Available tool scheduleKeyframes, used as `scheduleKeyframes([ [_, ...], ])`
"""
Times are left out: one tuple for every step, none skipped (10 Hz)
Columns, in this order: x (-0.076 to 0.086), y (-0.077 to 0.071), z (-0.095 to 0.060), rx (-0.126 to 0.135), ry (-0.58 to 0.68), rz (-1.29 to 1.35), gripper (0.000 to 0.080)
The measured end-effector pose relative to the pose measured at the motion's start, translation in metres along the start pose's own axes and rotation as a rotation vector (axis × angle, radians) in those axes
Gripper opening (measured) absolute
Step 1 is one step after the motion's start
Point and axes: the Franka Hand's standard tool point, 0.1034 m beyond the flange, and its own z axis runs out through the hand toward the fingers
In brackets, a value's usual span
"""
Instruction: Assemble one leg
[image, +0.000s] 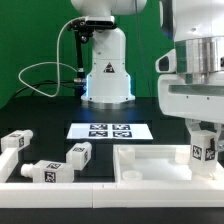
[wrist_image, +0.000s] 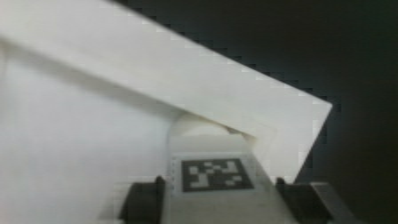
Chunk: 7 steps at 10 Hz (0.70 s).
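We count four stubby white tagged blocks: one leg (image: 202, 150) pinched in the gripper (wrist_image: 217, 195) at the single tray (image: 140, 168), three legs (image: 78, 152) on the exterior view's left of it.

Pretty plain setup tbh: a matte black table (image: 40, 110) with the white marker board (image: 110, 130) lying flat near its middle, and a thin white cable (image: 38, 72) looping across the far side. Behind it is just a green backdrop (image: 30, 25). Lighting looks soft and even.
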Motion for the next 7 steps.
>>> scheduleKeyframes([
  [0.0019,-0.0004,-0.0003,0.011,-0.013,0.085,0.0290],
  [0.0025,-0.0003,-0.0005,0.012,-0.014,0.090,0.0290],
  [0.0021,-0.0003,-0.0004,0.012,-0.014,0.085,0.0290],
  [0.0022,-0.0003,-0.0004,0.012,-0.014,0.079,0.0366],
  [0.0037,-0.0003,-0.0012,0.011,-0.011,-0.050,0.0366],
  [0.0085,-0.0011,-0.0030,0.011,-0.007,-0.302,0.0571],
  [0.0086,-0.0008,-0.0043,-0.007,-0.021,-0.503,0.0626],
])
